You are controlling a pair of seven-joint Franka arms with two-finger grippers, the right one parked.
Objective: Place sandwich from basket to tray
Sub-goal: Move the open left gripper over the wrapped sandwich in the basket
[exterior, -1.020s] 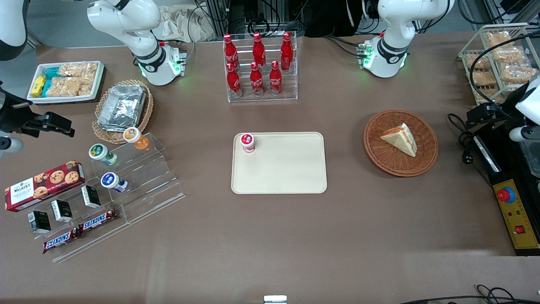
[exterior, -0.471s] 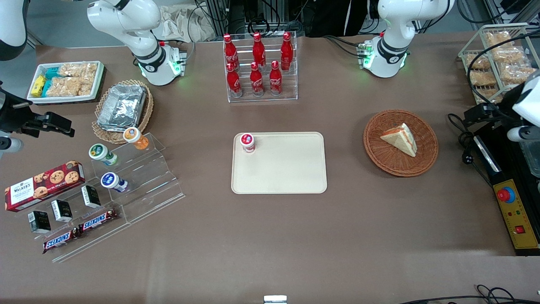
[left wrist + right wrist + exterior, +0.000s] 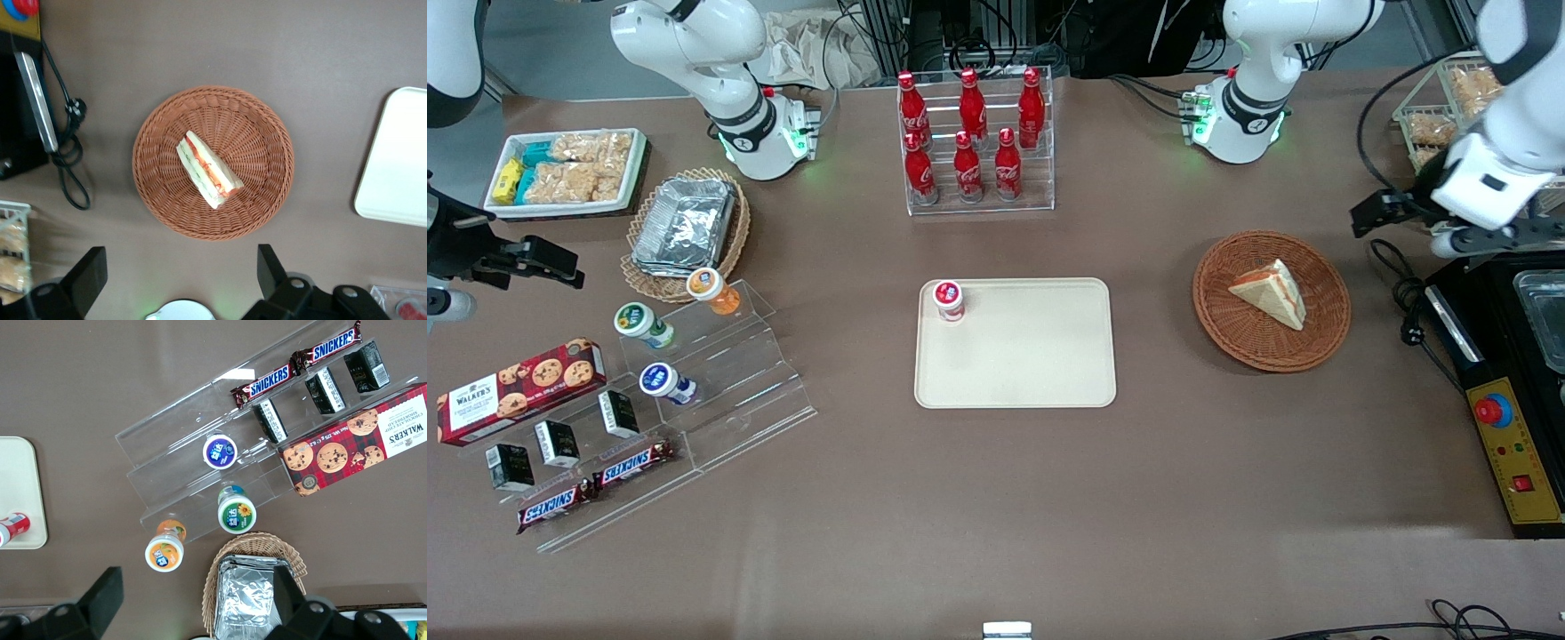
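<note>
- I see the sandwich (image 3: pixel 1270 293) lying on its side in the basket (image 3: pixel 1232 329), its filling edge up in the wrist view (image 3: pixel 208 169), with woven floor showing all round it.
- The basket sits on the bench (image 3: pixel 996 498) toward the working arm's end, its rim touching nothing; bare brown surface rings it.
- The tray (image 3: pixel 1040 373) lies mid-bench, well apart from the basket, with an open strip of bench between them. A small red-capped cup (image 3: pixel 948 300) stands in one tray corner; the remaining tray floor is bare.
- My claw (image 3: pixel 177 277) hangs released above the bench just beside the basket rim, fingers (image 3: pixel 90 273) spread wide, gripping nothing. In the front view the claw (image 3: pixel 1383 213) is at the working arm's end, farther from the camera than the basket.
- A black cable (image 3: pixel 1405 302) loops on the bench near the basket, beside a control box (image 3: pixel 1516 453) at the bench edge.
- A rack of red bottles (image 3: pixel 971 142) stands farther from the camera than the tray, well clear of it.
</note>
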